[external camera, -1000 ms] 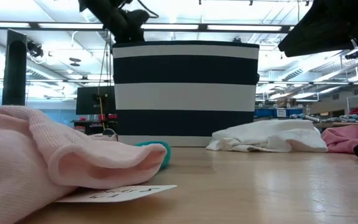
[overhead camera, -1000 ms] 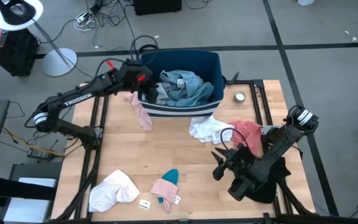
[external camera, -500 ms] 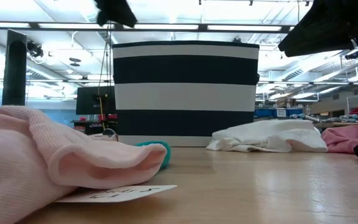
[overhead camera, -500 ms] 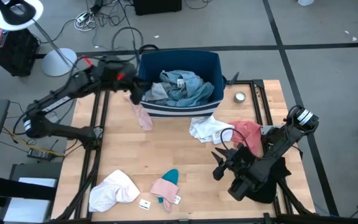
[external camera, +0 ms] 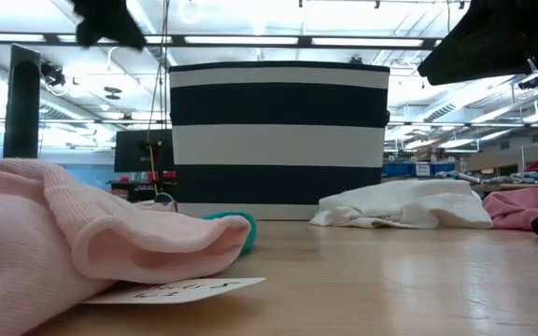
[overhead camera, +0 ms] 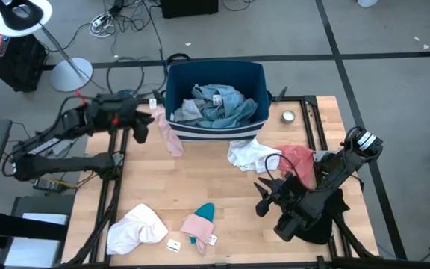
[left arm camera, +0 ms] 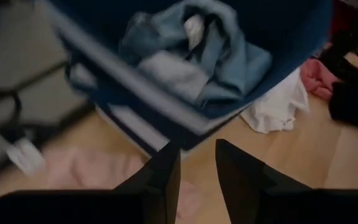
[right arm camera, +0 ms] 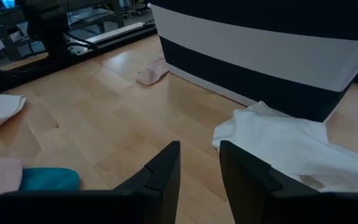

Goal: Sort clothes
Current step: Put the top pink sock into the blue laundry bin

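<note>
No legible text anywhere.

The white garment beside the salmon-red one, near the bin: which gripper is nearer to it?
The right. The right gripper sits just in front of the white garment, apart from it. The left gripper is across the table, off the bin's left side.

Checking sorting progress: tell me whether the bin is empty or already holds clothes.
Holds clothes. The high view shows light blue garments bunched inside the bin; the left wrist view shows them too.
</note>
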You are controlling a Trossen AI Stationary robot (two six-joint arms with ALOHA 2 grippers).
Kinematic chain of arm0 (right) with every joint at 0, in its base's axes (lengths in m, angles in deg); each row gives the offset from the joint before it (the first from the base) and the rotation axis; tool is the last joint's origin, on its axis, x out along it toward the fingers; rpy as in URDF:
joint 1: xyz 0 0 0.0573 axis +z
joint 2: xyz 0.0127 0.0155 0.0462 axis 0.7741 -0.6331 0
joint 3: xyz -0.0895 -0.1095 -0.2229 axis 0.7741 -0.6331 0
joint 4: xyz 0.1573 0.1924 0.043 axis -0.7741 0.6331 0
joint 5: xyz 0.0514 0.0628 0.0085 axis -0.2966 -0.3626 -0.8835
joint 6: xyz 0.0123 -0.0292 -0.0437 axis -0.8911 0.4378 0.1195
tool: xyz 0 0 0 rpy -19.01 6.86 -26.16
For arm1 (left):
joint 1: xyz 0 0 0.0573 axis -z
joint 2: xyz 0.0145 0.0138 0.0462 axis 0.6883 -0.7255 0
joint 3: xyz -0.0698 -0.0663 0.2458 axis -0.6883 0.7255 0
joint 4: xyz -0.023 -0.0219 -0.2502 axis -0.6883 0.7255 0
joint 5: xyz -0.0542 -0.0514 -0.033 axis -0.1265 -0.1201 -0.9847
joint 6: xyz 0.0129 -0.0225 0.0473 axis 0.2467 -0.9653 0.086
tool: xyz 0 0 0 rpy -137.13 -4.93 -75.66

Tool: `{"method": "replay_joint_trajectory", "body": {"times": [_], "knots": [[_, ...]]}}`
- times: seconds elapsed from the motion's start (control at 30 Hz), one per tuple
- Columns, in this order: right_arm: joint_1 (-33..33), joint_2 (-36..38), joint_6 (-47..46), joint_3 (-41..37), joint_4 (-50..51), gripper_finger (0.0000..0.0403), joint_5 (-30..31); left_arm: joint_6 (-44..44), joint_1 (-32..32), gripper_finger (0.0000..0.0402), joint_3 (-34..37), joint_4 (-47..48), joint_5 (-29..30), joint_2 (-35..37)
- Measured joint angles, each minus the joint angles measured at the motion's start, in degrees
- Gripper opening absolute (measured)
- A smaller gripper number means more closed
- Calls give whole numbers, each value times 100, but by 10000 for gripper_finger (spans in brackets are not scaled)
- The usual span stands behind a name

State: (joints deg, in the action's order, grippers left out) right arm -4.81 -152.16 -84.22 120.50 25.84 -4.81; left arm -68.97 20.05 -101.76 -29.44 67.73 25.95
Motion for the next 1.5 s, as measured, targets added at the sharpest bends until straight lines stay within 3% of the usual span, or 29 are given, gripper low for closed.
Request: {"method": "replay_joint_trajectory", "body": {"times": [0.2,0.37,0.5,0.93,1.5], "knots": [[-4,0,0,0,-12,114,0,-1067,0,106,1620,-825,9,463],[-4,0,0,0,-30,114,0,-1429,-5,106,2688,-1980,127,240],[-4,0,0,0,-30,114,0,-1548,-115,106,3159,-2434,706,-118],[-4,0,52,0,-58,114,2,-1297,-732,106,3445,-3505,254,-1674],[-31,0,101,0,-71,114,2,-750,-796,106,3445,-4152,57,-3092]]}}
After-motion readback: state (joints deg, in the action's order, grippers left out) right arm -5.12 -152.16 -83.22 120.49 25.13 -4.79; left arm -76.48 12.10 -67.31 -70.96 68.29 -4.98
